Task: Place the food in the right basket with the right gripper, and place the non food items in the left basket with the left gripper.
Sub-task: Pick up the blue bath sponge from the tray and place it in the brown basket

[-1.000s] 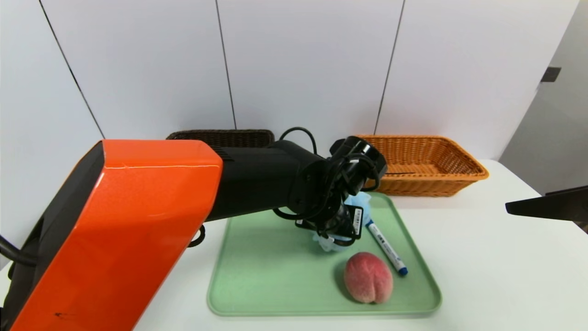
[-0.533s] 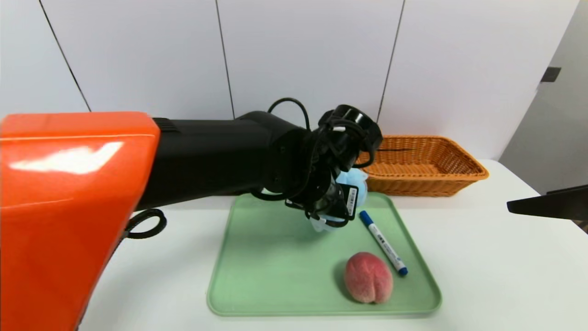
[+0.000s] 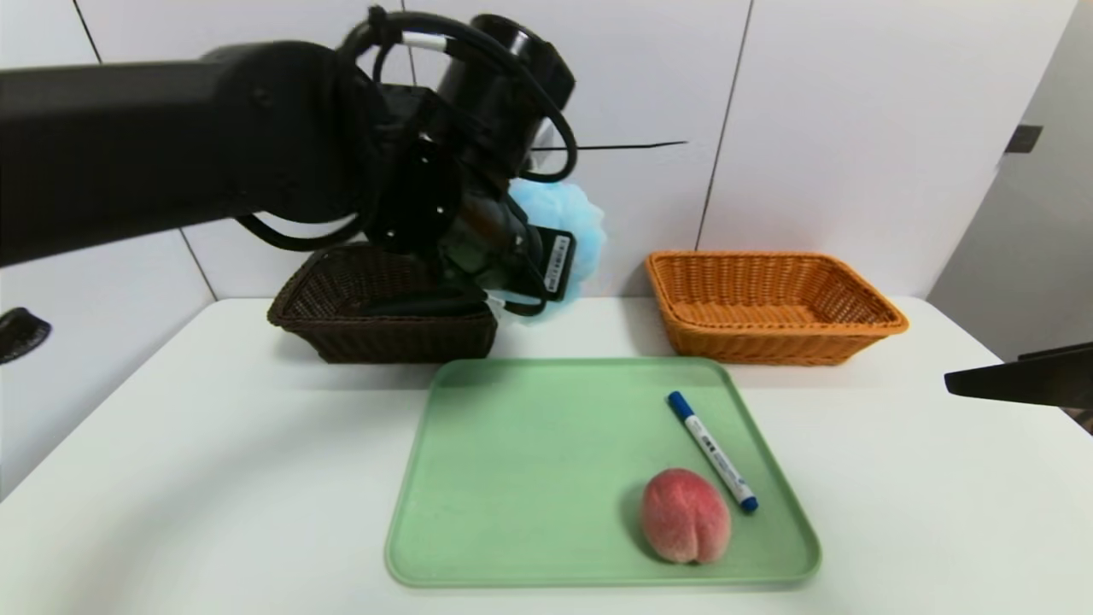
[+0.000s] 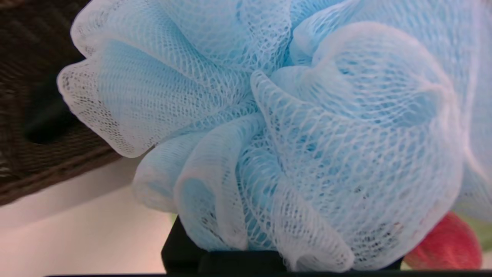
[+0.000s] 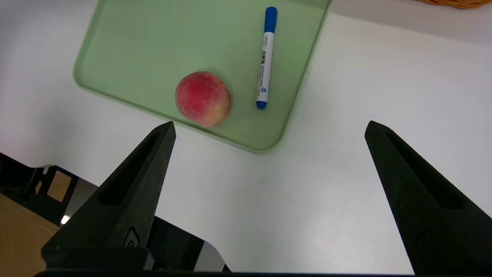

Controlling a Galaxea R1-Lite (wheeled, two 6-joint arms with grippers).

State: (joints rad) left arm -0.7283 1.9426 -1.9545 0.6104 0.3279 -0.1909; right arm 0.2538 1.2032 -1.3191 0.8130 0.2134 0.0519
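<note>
Because the left end effector point(image 3: 523, 282) is closed around the fluffy light blue mesh pouf point(image 3: 564, 231) beside the dark brown woven basket point(image 3: 401, 340), loose folds might snag its rim during lowering.

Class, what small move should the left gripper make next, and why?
Probably a short shift left, then a release: the left gripper holds the blue pouf raised near the right-hand end of the dark basket, where non-food belongs, yet most of it overhangs beyond the rim.
</note>
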